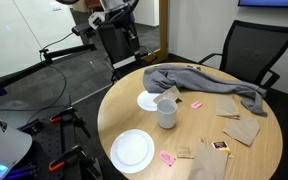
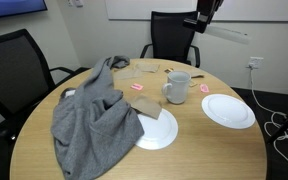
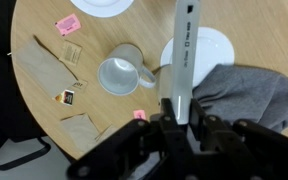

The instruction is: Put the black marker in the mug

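Note:
In the wrist view my gripper (image 3: pixel 182 110) is shut on the marker (image 3: pixel 184 60). The marker sticks straight out of the jaws and looks pale grey here, with dark print near its far tip. The light grey mug (image 3: pixel 119 74) stands upright and empty on the round wooden table, below and to the left of the marker's tip. In both exterior views the mug (image 1: pixel 167 113) (image 2: pixel 177 87) is near the table's middle. The gripper (image 1: pixel 114 17) (image 2: pixel 206 14) hangs high, off the table's far side. I cannot make out the marker in these views.
A grey cloth (image 1: pixel 209 85) (image 2: pixel 94 115) (image 3: pixel 249 95) lies bunched over part of the table and one white plate (image 2: pixel 156 130) (image 3: pixel 209 50). A second white plate (image 1: pixel 132 150) (image 2: pixel 228 110) sits near the rim. Brown paper sachets (image 3: pixel 44 65) and pink packets (image 3: pixel 67 26) are scattered. Black chairs (image 1: pixel 249 50) surround the table.

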Controlling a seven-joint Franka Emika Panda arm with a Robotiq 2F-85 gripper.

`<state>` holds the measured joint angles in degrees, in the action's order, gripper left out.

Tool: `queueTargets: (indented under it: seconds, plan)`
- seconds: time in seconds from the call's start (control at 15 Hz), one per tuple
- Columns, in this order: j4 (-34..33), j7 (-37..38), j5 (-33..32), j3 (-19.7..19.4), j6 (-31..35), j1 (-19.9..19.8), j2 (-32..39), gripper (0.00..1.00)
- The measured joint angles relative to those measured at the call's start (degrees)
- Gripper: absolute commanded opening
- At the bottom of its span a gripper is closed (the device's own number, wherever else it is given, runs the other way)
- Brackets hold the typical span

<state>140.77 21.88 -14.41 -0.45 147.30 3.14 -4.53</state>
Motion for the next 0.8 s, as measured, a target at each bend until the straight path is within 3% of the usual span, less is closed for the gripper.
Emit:
queueTargets:
  seconds: [0.27, 0.8]
  plan:
    - [-0.07, 18.67, -14.77, 1.11, 4.10, -2.56, 0.47, 0.05]
    - [-0.72, 56.45, -43.61, 1.94, 2.66, -4.00, 1.05, 0.05]
